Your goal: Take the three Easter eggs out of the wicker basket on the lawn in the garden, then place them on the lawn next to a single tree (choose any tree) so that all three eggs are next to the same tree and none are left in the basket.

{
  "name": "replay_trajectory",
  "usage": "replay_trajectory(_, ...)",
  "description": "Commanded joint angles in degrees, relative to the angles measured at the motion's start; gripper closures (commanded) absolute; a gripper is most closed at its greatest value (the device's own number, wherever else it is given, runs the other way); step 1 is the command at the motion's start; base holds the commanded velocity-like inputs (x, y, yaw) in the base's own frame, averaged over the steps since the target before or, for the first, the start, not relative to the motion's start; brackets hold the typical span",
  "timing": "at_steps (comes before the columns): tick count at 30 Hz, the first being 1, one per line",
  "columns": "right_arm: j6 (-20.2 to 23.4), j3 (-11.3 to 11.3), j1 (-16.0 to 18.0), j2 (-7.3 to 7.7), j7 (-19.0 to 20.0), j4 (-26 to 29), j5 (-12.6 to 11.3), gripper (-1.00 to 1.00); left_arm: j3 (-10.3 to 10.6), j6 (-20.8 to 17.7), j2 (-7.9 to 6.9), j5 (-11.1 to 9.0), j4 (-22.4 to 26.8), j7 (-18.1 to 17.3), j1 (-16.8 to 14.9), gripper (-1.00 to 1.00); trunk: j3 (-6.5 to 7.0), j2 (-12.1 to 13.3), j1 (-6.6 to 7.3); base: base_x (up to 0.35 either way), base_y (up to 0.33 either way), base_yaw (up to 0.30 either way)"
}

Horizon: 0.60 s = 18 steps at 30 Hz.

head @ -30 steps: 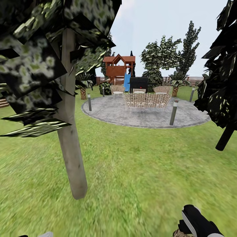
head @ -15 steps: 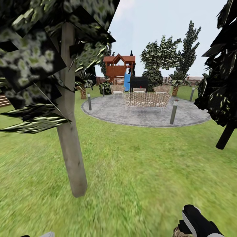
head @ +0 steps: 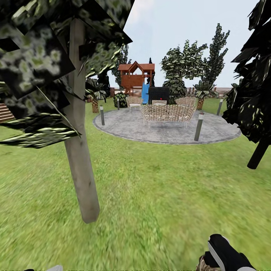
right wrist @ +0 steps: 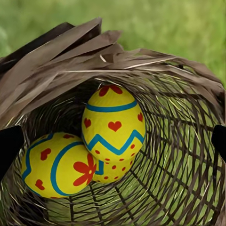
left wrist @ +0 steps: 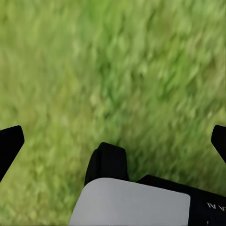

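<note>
Partly hidden third Easter egg — wicker basket.

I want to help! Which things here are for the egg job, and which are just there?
For the job: eggs, basket, tree, lawn, right hand.

Just there: patio, chairs, playset, posts, dark tree.

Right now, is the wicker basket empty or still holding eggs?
Still holding eggs: the wicker basket shows three Easter eggs inside.
</note>
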<state>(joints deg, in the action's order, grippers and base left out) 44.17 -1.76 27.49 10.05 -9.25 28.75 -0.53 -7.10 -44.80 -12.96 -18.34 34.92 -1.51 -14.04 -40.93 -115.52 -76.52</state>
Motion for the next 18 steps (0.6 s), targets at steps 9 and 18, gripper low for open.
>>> replay_trajectory(9, 0.3, -0.2, 0.0, -0.03, -0.2, 0.1, -0.1, -1.00, -0.2, -0.3, 0.04, 0.1, 0.1, -0.2, 0.0, -1.00, -1.68, -3.7, -1.97, 0.000, 0.000, 0.000)
replay_trajectory(18, 0.3, -0.1, 0.0, 0.09, -0.2, 0.1, -0.2, -1.00, -0.2, -0.4, 0.04, 0.1, 0.1, -0.2, 0.0, -1.00, -3.30, -7.3, -3.95, 0.000, 0.000, 0.000)
